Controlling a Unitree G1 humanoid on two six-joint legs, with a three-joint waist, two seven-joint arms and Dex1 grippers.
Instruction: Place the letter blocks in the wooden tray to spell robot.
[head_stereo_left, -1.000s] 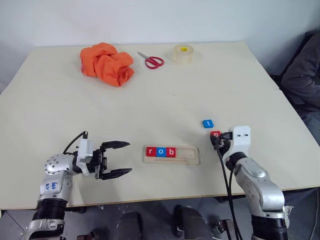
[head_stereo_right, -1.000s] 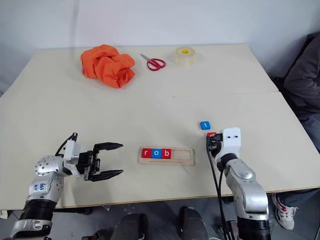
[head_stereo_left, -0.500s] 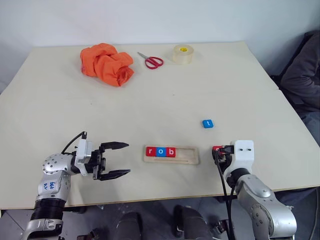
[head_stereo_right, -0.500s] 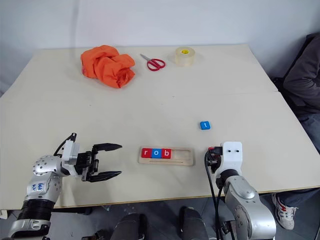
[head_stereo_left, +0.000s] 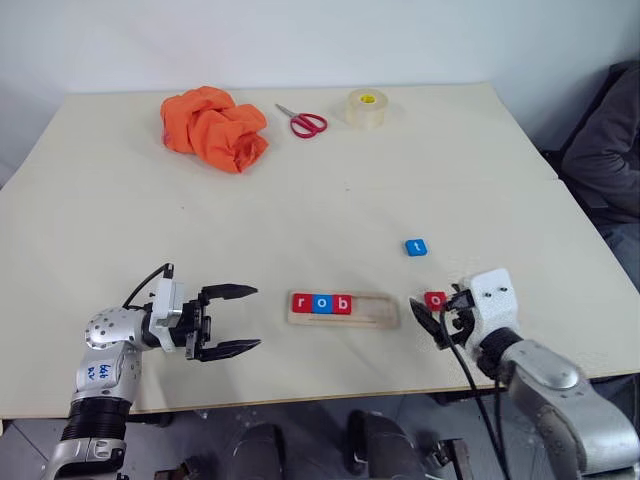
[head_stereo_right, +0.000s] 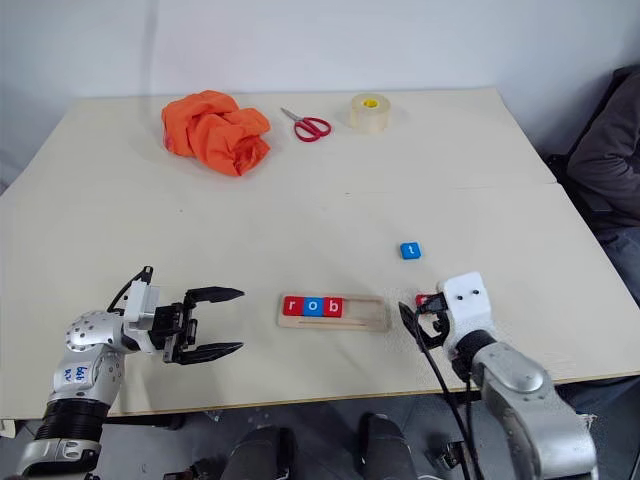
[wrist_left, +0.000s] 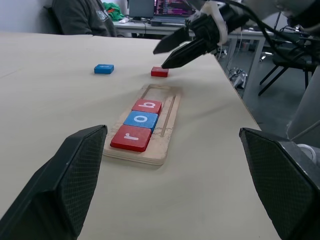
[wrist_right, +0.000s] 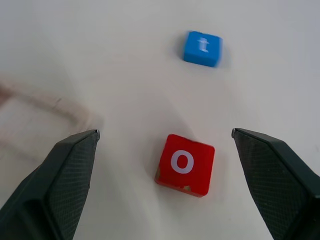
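Observation:
The wooden tray (head_stereo_left: 375, 312) lies near the table's front edge. It holds a red r (head_stereo_left: 302, 303), a blue o (head_stereo_left: 321, 303) and a red b (head_stereo_left: 341, 303) at its left end; its right part is bare. A loose red o block (wrist_right: 185, 164) rests flat on the table just right of the tray. My right gripper (head_stereo_left: 432, 320) is open, one finger on each side of that block and apart from it. A blue t block (head_stereo_left: 416, 247) sits a little farther back. My left gripper (head_stereo_left: 232, 320) is open and level left of the tray, pointing at it and holding nothing.
An orange cloth (head_stereo_left: 213, 125), red-handled scissors (head_stereo_left: 303, 122) and a roll of tape (head_stereo_left: 366, 108) lie along the far side of the table. A seated person's dark sleeve (head_stereo_left: 612, 150) shows past the right edge. The table's front edge runs close to both grippers.
My right gripper drew the red o block back toward the front edge, level with the tray's right end, then opened and left it on the table. The left arm stayed still.

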